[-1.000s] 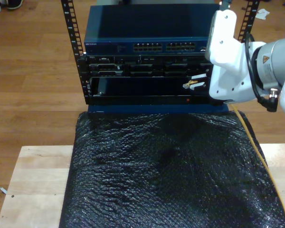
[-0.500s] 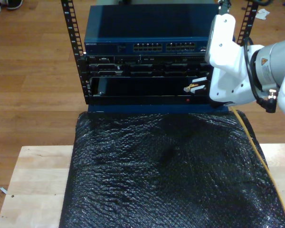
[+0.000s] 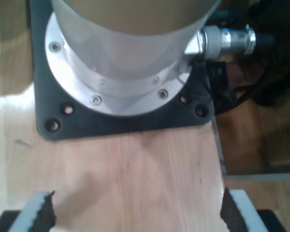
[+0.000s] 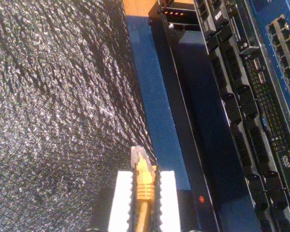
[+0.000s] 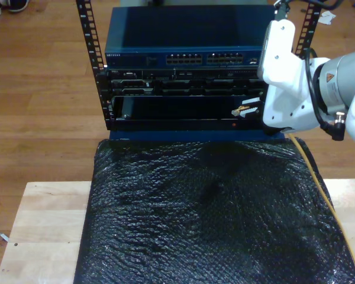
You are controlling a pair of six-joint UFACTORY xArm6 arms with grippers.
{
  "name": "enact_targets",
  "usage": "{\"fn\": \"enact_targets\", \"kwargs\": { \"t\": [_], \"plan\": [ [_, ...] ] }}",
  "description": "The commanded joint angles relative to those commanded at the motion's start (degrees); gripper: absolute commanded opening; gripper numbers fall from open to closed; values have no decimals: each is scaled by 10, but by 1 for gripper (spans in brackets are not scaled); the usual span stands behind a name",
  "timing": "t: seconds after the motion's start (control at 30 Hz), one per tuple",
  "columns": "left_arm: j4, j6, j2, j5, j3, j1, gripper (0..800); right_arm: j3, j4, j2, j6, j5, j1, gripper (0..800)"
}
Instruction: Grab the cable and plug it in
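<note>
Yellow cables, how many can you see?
1. The yellow cable runs along the black mat's edge on the exterior view's right, up to my second gripper, which pinches its clear plug end in front of the rack. Others may be hidden behind the arm.

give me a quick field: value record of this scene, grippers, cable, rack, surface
first gripper: my first gripper open, over bare wood beside an arm base
second gripper: my second gripper shut on the cable
cable: yellow-orange, clear plug sticking out past the fingers, pointing left along the rack's front
plug state: not yet in any port
rack: blue switch on top, port rows facing the camera in the exterior view
surface: black bubble wrap over a wooden table
</note>
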Motion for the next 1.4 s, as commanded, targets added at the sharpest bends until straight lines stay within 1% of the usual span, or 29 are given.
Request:
{"fn": "enact_targets", "kwargs": {
  "t": [0.07,0.17,0.27,0.47,0.6,0.77,0.97,1.17,1.3,1.4],
  "plan": [
    [0,21,2,-17,16,2,798,0,0,0,0,0,0,0],
    [0,25,2,-55,44,2,798,0,0,0,0,0,-1,0],
    [-1,26,3,-94,56,3,799,0,0,0,0,0,-1,0],
    [-2,30,8,-108,70,6,800,0,-1,1,0,-1,0,0],
    [-4,30,11,-140,82,11,800,0,-1,2,0,-2,-1,0],
    [-14,31,14,-143,82,25,800,1,-1,2,0,-4,-1,0],
    [-15,32,18,-142,81,25,800,0,-1,2,-1,-13,-3,0],
    [-15,39,19,-142,81,25,800,13,-4,4,-3,-84,-2,0],
    [-15,39,19,-142,81,25,800,13,-6,30,-4,-128,-2,0],
    [-15,39,19,-142,81,25,800,12,-36,47,-4,-169,-1,0]
  ]
}}
